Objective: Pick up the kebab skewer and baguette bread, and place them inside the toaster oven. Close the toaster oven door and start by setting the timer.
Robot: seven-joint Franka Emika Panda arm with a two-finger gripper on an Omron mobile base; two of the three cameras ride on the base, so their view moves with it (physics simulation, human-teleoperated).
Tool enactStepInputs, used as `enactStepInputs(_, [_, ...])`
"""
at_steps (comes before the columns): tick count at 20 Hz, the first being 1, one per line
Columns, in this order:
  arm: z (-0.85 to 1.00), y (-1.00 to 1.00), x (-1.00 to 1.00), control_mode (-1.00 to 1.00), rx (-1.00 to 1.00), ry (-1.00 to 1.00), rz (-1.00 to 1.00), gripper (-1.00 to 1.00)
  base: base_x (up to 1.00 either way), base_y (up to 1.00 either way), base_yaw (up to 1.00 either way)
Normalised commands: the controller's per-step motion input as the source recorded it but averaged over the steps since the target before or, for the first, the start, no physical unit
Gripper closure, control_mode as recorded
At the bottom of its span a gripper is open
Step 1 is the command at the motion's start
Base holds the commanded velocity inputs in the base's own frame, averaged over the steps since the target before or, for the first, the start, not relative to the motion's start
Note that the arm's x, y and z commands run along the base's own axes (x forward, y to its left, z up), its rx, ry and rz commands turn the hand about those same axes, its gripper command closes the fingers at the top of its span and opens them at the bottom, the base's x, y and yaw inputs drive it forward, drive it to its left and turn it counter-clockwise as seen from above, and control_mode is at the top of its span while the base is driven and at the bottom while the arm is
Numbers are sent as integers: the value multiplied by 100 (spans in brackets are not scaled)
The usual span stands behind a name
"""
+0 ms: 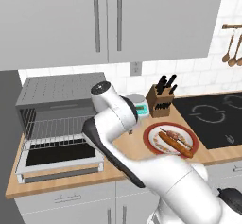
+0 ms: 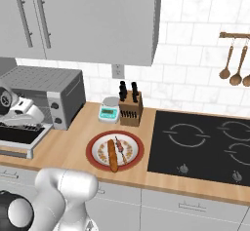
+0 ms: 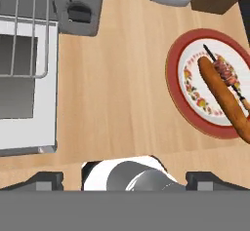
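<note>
The toaster oven point(image 1: 61, 93) stands at the counter's left end, with the toaster oven door point(image 1: 59, 154) folded down flat and the wire rack showing. On the red-rimmed plate point(image 1: 150, 142) to its right lie the baguette bread point(image 1: 176, 144) and, touching it, the kebab skewer point(image 1: 177, 137). From above, my gripper point(image 3: 128, 181) hangs open and empty over bare counter, between the door point(image 3: 19, 79) on the left and the plate point(image 3: 172, 74) on the right. There the baguette point(image 3: 222, 96) lies slanted with the skewer point(image 3: 225, 71) alongside.
A knife block point(image 1: 159, 100) and a small scale point(image 1: 141, 107) stand against the wall behind the plate. A black cooktop point(image 1: 212, 116) fills the counter's right end, with wooden spoons point(image 2: 229, 67) hanging above. Wall cabinets overhang the counter.
</note>
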Motion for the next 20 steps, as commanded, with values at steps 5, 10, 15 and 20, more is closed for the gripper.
enactStepInputs(5, [0,-100,1,-100,0,11,0,-100,0,0,0])
enactStepInputs(10, [0,-100,0,-100,0,9,9,-100,0,0,0])
enactStepInputs(15, [-4,-100,0,-100,0,10,11,-100,0,0,0])
enactStepInputs(20, [-16,-100,0,-100,1,11,6,-100,0,0,0])
